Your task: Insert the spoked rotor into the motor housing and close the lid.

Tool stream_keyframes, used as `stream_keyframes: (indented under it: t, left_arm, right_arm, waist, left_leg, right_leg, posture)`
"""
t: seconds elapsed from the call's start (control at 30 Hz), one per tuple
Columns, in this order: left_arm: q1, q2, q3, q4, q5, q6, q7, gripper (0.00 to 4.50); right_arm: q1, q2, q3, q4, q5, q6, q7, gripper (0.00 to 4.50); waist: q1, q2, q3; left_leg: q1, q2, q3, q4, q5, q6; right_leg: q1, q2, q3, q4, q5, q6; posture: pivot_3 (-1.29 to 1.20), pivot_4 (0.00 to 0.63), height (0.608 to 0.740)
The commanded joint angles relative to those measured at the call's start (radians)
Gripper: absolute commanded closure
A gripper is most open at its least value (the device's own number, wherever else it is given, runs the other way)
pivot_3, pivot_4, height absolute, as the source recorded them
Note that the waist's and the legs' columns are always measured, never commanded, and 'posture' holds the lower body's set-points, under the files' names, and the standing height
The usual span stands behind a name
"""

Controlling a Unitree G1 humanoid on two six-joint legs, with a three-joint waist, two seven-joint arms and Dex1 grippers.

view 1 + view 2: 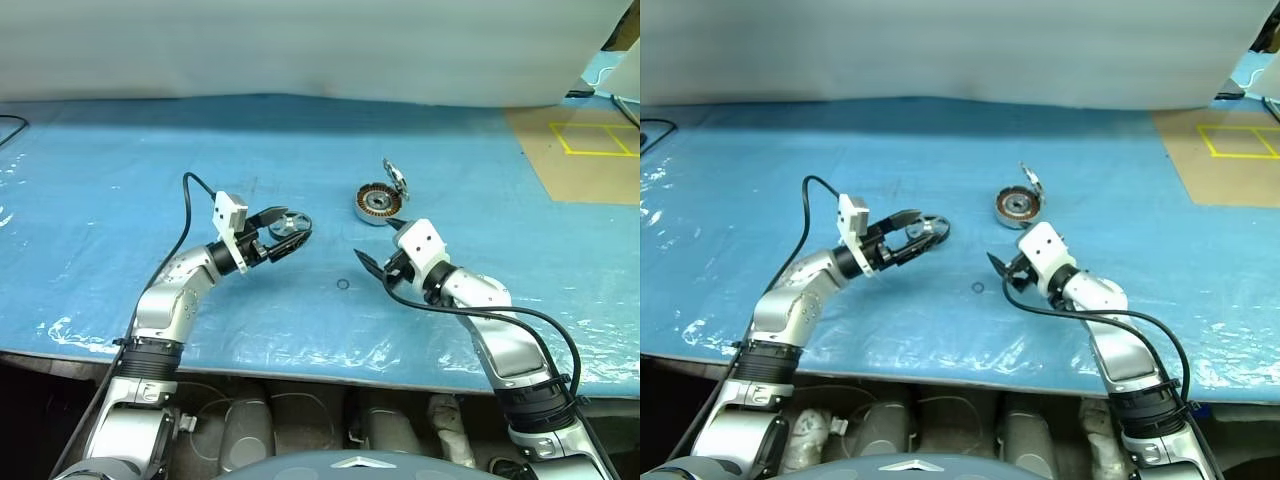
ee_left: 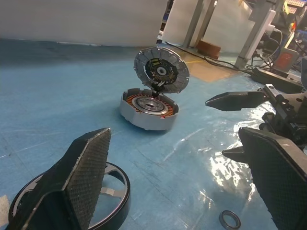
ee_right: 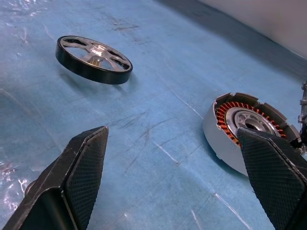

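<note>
Left eye view first: the left gripper (image 1: pixel 288 228) hangs with its black fingers spread wide above and short of the spoked rotor (image 1: pixel 285 228), a small round wheel with a black rim and silver spokes. The pads are not touching the rim. Off to that gripper's right, beyond the right gripper (image 1: pixel 378 250), sits the motor housing (image 1: pixel 374 205), a short silver-grey cylinder ringed with copper-brown windings, its thin round metal lid (image 1: pixel 396 179) standing open on the hinge. All of it rests on a blue plastic-covered table (image 1: pixel 120 160).

Over to the left wrist view: the rotor (image 2: pixel 103 201) shows behind one wide-parted finger (image 2: pixel 86 163), the housing (image 2: pixel 147 108) well ahead of the fingertips, the lid (image 2: pixel 160 69) tipped up above it. A small dark ring (image 2: pixel 230 219) lies on the sheet near the other finger.

Right wrist view now: the right gripper is fully open and empty, the housing (image 3: pixel 240 124) just beside one finger and the rotor (image 3: pixel 93 60) well apart ahead.

Judging by its metal look, the rotor is probably stiff, fairly light and smooth, so it could slip. The best hold looks to be across the black rim on opposite sides, keeping it level for the drop into the windings.
</note>
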Motion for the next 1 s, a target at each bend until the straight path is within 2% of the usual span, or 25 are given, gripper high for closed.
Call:
stream_keyframes:
  t: [0.03, 0.37, 0.77, 1.0]
  left_arm:
    - [0.01, 0.025, 0.0, -0.046, -0.015, 0.012, -0.046, 0.0]
    - [0.003, 0.063, 0.013, -0.031, -0.022, 0.029, -0.086, 0.0]
    - [0.017, 0.069, 0.015, -0.048, -0.018, 0.042, -0.066, 0.0]
    - [0.005, 0.084, 0.019, -0.057, -0.018, 0.056, -0.063, 0.0]
  right_arm:
    - [-0.002, -0.011, -0.013, -0.062, 0.044, 0.018, 0.036, 0.03]
    - [-0.021, -0.031, 0.006, -0.071, 0.151, 0.13, 0.145, 0.03]
    - [-0.063, -0.073, 0.115, 0.016, 0.085, 0.045, 0.242, 0.03]
    - [-0.076, -0.073, 0.169, 0.125, 0.026, -0.067, 0.264, 0.03]
  waist:
    - [0.0, 0.0, 0.0]
    - [0.001, 0.0, 0.0]
    - [0.0, 0.0, 0.0]
    - [0.0, 0.0, 0.0]
  left_leg:
    - [0.0, 0.0, 0.0, 0.0, 0.0, 0.0]
    - [0.0, 0.0, 0.0, 0.0, 0.0, 0.0]
    - [0.0, 0.0, 0.0, 0.0, 0.0, 0.0]
    - [0.0, 0.001, 0.0, 0.001, 0.0, 0.0]
  right_leg:
    - [0.0, 0.0, 0.0, 0.0, 0.0, 0.0]
    - [0.0, 0.0, 0.0, 0.0, 0.0, 0.0]
    - [0.0, 0.0, 0.0, 0.0, 0.0, 0.0]
    - [0.0, 0.0, 0.0, 0.001, 0.0, 0.0]
  posture:
    - [0.0, 0.15, 0.74]
    - [0.0, 0.15, 0.74]
    - [0.0, 0.15, 0.74]
    - [0.0, 0.15, 0.74]
